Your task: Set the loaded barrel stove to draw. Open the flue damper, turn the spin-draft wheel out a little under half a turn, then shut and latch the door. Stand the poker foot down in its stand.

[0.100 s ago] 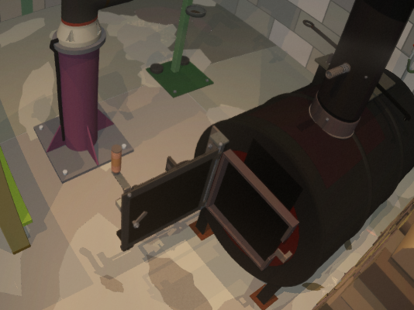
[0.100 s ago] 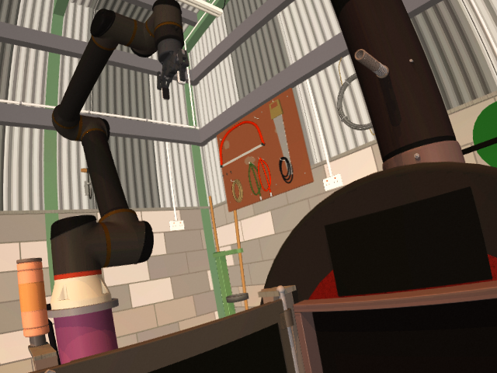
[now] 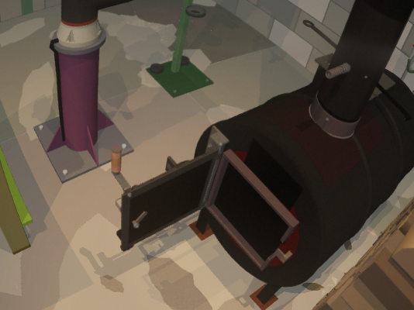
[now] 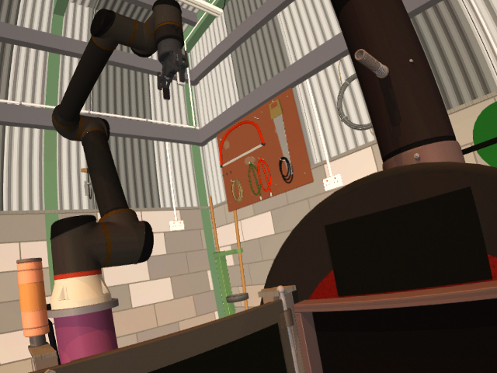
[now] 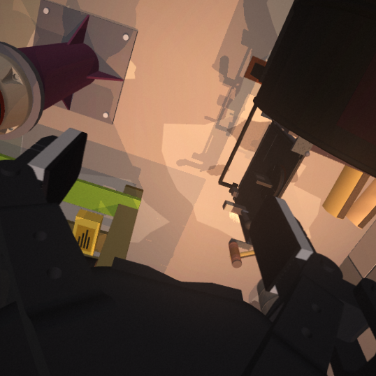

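Observation:
The black barrel stove [image 3: 310,186] lies on its side on short legs, with its door [image 3: 166,197] swung wide open to the left and the dark firebox mouth [image 3: 252,209] exposed. An orange-handled latch [image 3: 116,159] sticks out from the door's free edge. The flue pipe [image 3: 364,58] rises from the barrel's top, and the coil-sprung damper handle [image 3: 338,71] juts from its side. High above the floor, well away from the stove, my gripper [image 4: 166,86] hangs open and empty, pointing down. The poker [image 3: 319,34] lies by the far wall, and its green stand [image 3: 179,58] is behind the door.
My purple pedestal [image 3: 79,100] stands on a bolted plate left of the door. A green-topped bench [image 3: 13,205] runs along the left edge. Logs [image 5: 347,196] lie beside the stove, and a tool board [image 4: 265,160] hangs on the metal wall.

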